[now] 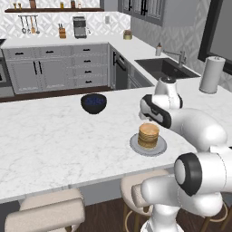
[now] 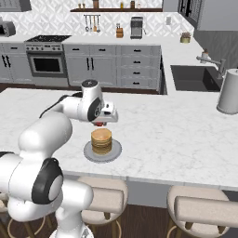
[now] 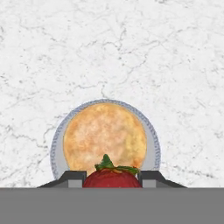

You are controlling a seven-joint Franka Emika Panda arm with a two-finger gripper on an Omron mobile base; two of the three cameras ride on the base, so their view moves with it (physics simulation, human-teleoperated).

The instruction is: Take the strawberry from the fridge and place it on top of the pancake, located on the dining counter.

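My gripper (image 3: 112,180) is shut on the strawberry (image 3: 112,177), a small red fruit with a green leafy top that sits between the two dark fingertips (image 3: 72,178). Straight beyond it lies the golden pancake (image 3: 105,136) on a grey-rimmed plate (image 3: 56,146). In the right base view the gripper (image 2: 98,123) hovers just above the back of the pancake stack (image 2: 101,140) on the white marble dining counter (image 2: 176,135), with a speck of red under the hand. From the left base view the pancake stack (image 1: 148,135) stands right below my wrist. The fridge is out of view.
A dark blue bowl (image 1: 94,103) sits on the dining counter (image 1: 54,136), behind and left of the plate (image 1: 136,146). A paper towel roll (image 1: 212,74) stands at the far right by the sink (image 1: 165,68). Beige stools (image 2: 104,197) line the near edge.
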